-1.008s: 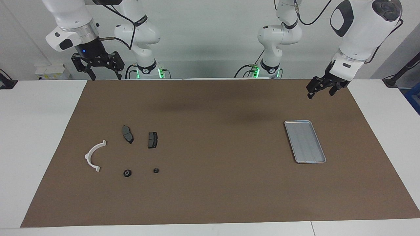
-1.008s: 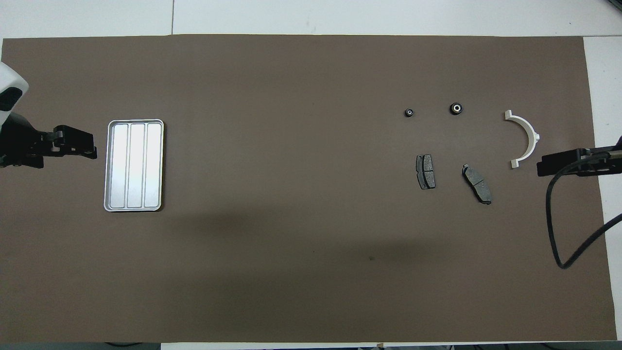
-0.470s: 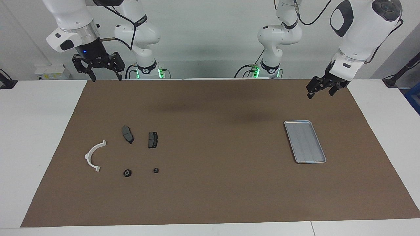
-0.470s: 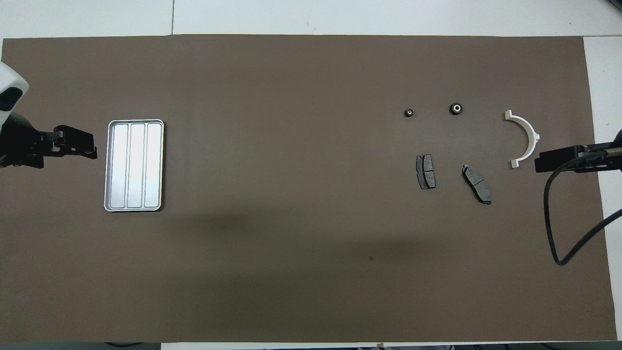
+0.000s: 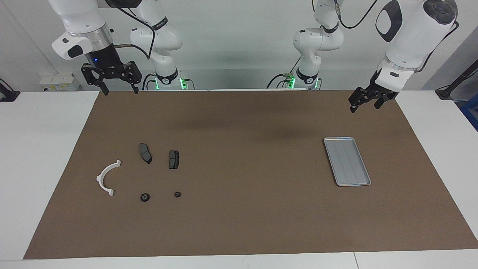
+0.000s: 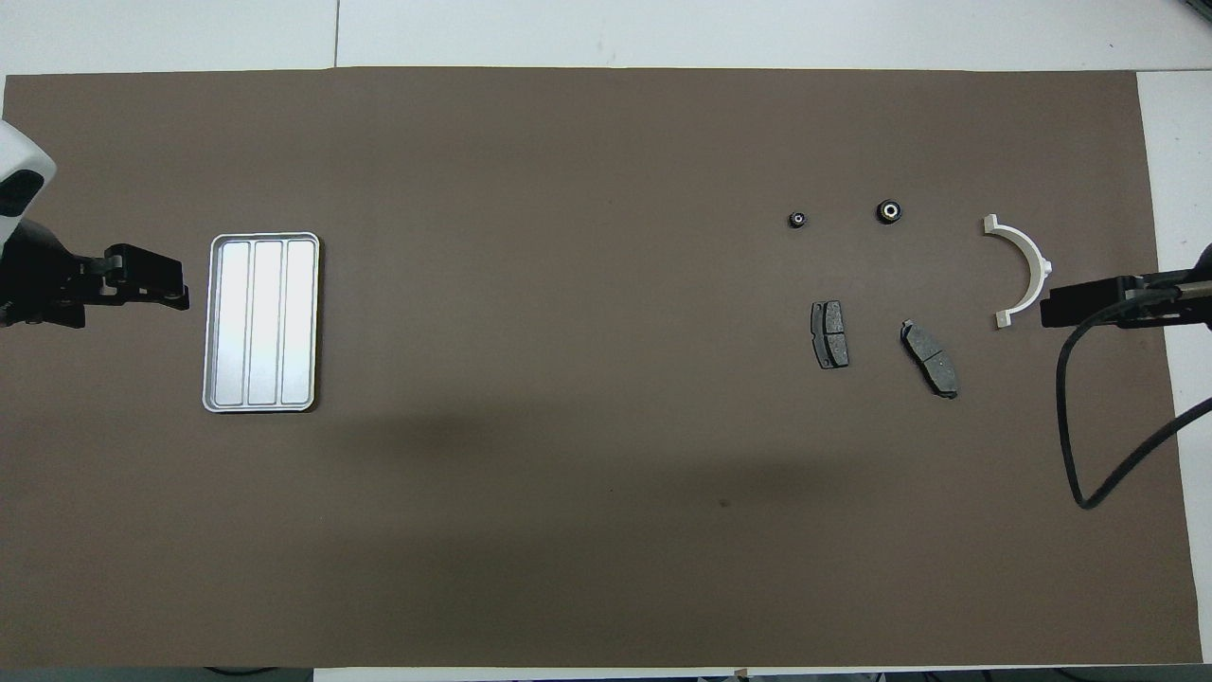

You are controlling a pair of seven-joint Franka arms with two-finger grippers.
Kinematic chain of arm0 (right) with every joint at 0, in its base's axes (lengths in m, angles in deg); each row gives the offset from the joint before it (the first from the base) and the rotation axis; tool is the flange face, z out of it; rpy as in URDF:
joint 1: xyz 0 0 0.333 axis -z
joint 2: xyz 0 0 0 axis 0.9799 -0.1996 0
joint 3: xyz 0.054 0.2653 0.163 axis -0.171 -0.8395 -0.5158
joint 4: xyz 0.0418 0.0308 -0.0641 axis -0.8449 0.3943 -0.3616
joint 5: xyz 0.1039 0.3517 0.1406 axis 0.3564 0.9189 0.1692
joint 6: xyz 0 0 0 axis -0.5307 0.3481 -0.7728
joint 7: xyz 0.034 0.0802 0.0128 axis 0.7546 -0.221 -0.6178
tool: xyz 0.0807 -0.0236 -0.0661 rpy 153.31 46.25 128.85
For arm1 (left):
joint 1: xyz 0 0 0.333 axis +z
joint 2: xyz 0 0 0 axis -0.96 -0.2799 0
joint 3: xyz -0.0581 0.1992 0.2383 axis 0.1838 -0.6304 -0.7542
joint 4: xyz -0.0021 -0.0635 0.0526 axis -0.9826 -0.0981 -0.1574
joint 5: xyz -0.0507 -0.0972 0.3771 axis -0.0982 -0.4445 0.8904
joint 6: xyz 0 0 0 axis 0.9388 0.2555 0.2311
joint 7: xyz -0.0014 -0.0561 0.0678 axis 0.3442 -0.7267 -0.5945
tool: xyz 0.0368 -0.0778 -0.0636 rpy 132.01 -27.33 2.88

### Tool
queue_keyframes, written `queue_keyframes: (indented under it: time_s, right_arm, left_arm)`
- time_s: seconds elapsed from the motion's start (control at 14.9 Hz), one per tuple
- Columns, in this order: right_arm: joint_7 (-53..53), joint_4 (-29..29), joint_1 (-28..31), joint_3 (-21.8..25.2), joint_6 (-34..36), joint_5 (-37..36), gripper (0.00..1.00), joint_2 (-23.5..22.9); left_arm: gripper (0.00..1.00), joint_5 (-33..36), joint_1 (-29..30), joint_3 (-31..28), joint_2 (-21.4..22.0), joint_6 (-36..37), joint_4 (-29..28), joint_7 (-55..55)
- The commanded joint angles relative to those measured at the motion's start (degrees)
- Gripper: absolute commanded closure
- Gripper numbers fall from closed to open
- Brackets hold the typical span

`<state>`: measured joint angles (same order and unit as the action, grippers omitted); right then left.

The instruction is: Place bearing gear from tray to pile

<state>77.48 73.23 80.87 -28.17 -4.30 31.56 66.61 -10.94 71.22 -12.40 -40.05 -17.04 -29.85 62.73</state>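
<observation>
The silver tray lies on the brown mat toward the left arm's end, with nothing in it. The pile sits toward the right arm's end: a white curved bracket and two dark brake pads. Beside them, farther from the robots, lie two small black round parts; I cannot tell which is the bearing gear. My left gripper hangs open and empty in the air by the tray. My right gripper is raised, open and empty.
The brown mat covers most of the white table. A black cable droops from the right arm over the mat's edge.
The right gripper has drifted slightly. The left arm and all parts on the mat have stayed put.
</observation>
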Motion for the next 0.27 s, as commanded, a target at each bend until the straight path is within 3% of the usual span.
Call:
queue_keyframes:
  time_s: [0.0, 0.2]
  right_arm:
    - [-1.31, 0.93, 0.25, -0.05, -0.82, 0.49, 0.0, 0.43]
    - [-1.49, 0.93, 0.25, -0.05, -0.73, 0.31, 0.0, 0.43]
  left_arm:
    - [0.0, 0.48, 0.33, 0.28, 0.68, 0.42, -0.03, 0.28]
    - [0.0, 0.48, 0.33, 0.28, 0.68, 0.42, -0.03, 0.28]
